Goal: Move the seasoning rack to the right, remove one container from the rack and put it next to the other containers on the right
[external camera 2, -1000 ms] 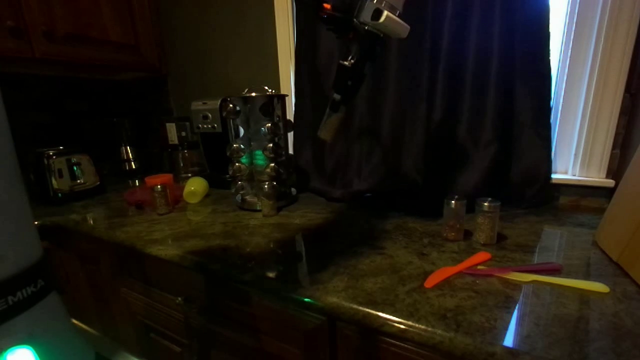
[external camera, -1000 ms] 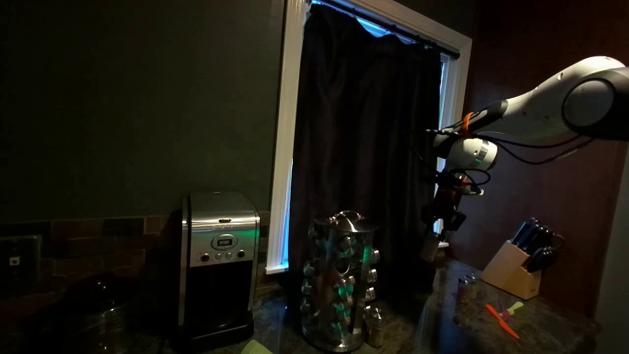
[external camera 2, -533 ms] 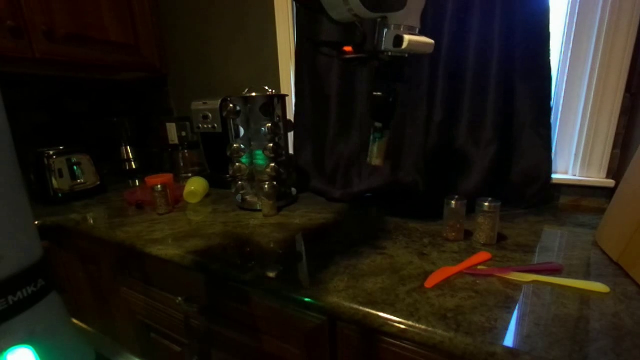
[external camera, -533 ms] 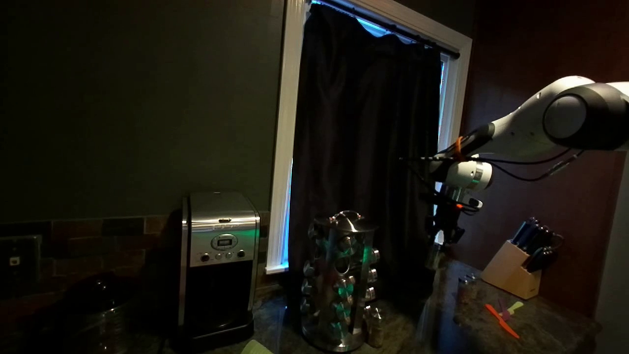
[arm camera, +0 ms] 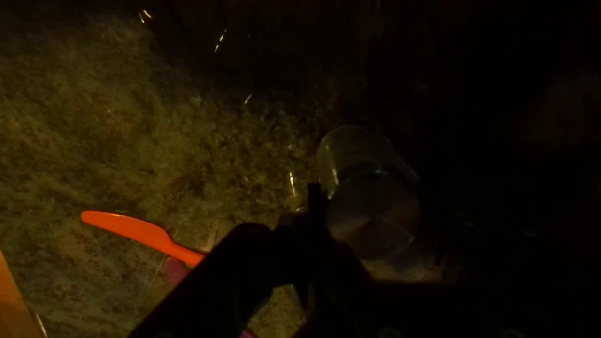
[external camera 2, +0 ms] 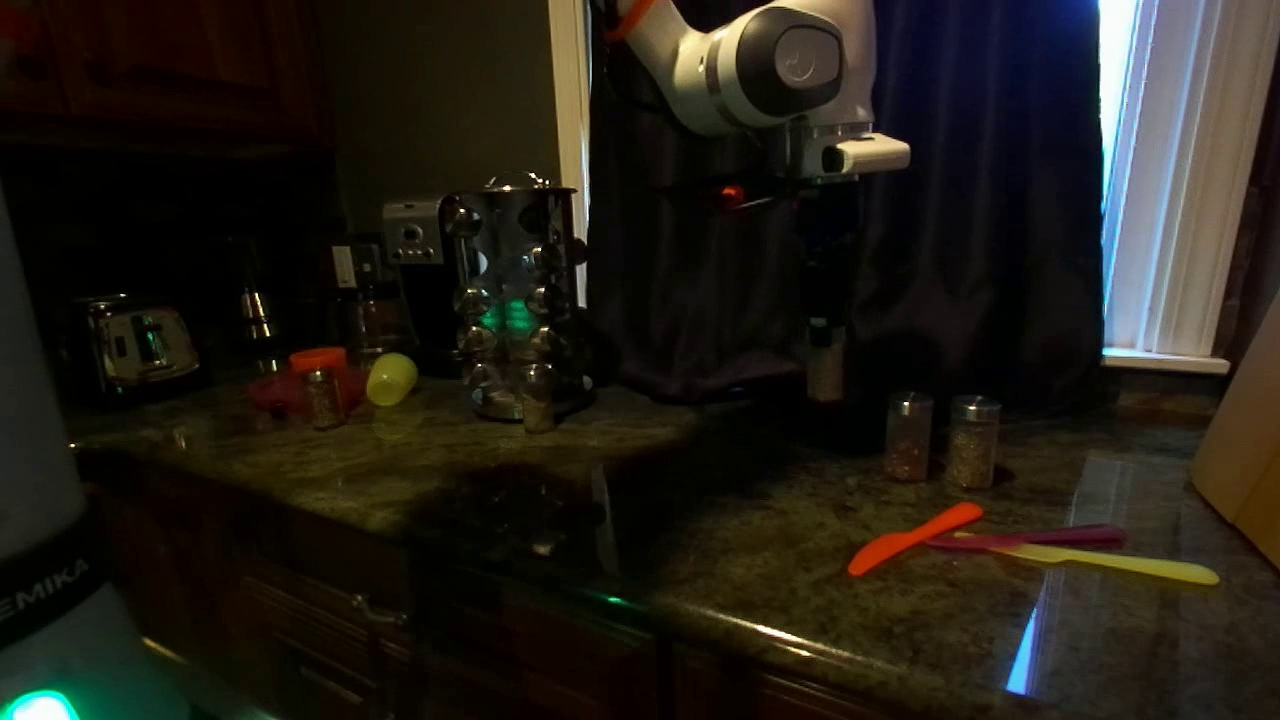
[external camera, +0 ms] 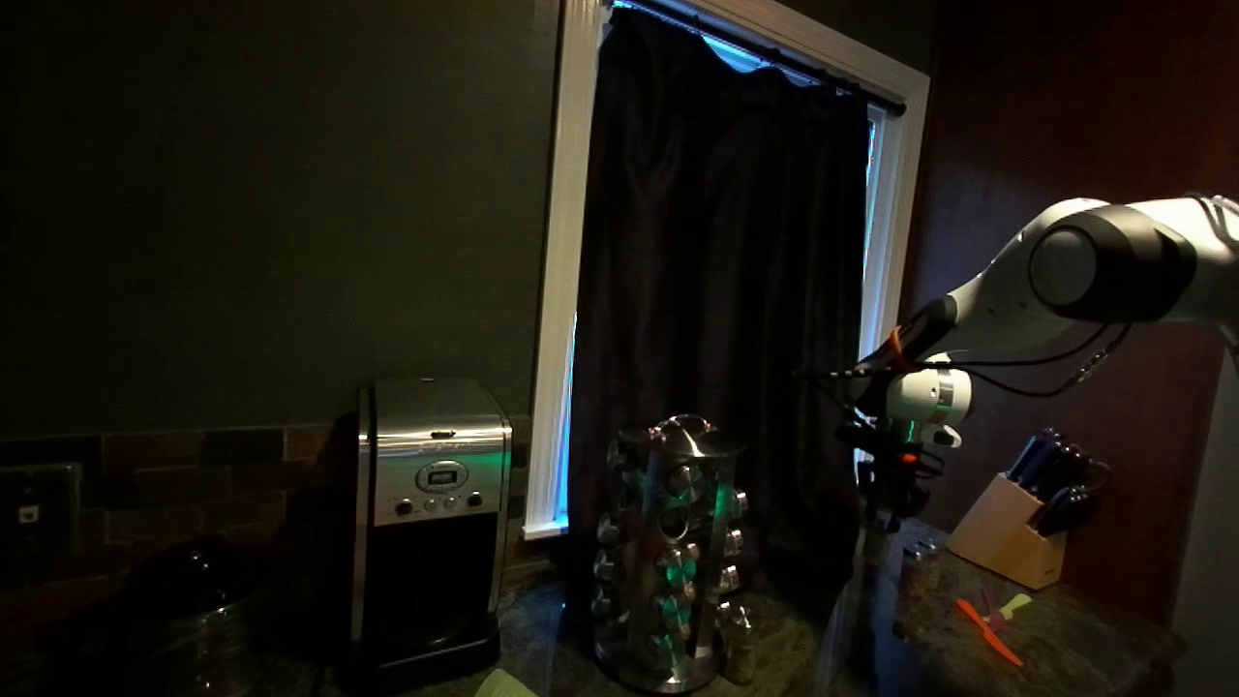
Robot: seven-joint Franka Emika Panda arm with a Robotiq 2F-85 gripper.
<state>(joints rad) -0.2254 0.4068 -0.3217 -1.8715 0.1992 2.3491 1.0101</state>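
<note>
Light is being squeezed past a dark curtain (external camera: 721, 242) at the white-framed window (external camera: 564, 290); a reddish wall (external camera: 1065, 97) is dimly lit, wooden cabinets (external camera 2: 170, 70) are all but swallowed by shadow, the mottled counter (external camera 2: 790, 560) is streaked with glare!

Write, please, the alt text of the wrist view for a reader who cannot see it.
A clear jar, its round lid toward the camera, is held by dark fingers right of centre, in dim light. At lower left, an orange knife lies beside a partly hidden purple one on the mottled countertop; a wooden surface fills the corner.
</note>
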